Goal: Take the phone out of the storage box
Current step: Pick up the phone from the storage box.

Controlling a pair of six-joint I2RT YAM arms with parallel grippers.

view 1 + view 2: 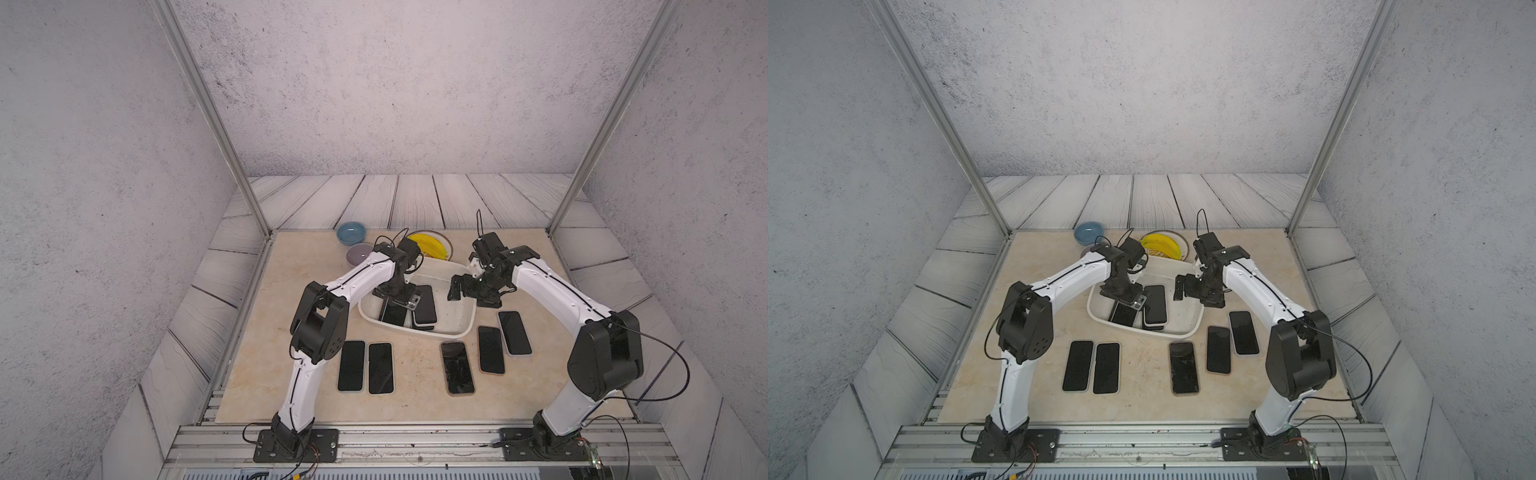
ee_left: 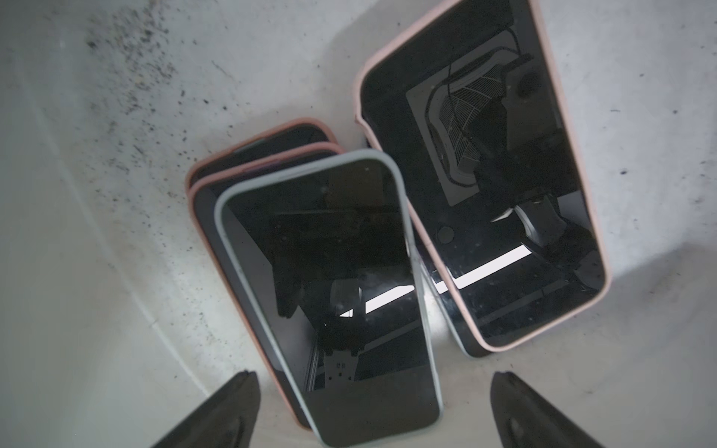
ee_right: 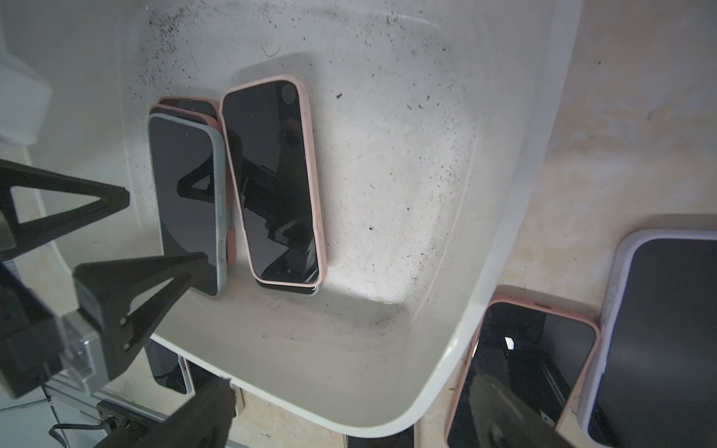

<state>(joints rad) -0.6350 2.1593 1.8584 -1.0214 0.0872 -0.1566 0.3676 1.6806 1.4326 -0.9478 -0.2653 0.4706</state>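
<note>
Where the grey-cased phone point(image 2: 329, 291) lies screen-up atop a stack in the storage box point(image 1: 455, 322), its long axis runs roughly near-to-far. My left gripper point(image 2: 373, 375) hangs over one end, wrist bent down, jaws spread and empty; my right gripper point(image 1: 456, 291) gapes too.

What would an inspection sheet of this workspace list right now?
Surface: beige table, five phones lying flat on it.
Job's things: storage box holds two phone stacks, with grey-cased phone and pink-cased phone on top.
Clutter: blue bowl, lilac bowl, bananas behind the box.
Grippers: left gripper open, low over the grey-cased phone; right gripper open over the box, holding nothing.
Cables: black cable loops off the right arm.
Surroundings: grey walls, metal posts.
</note>
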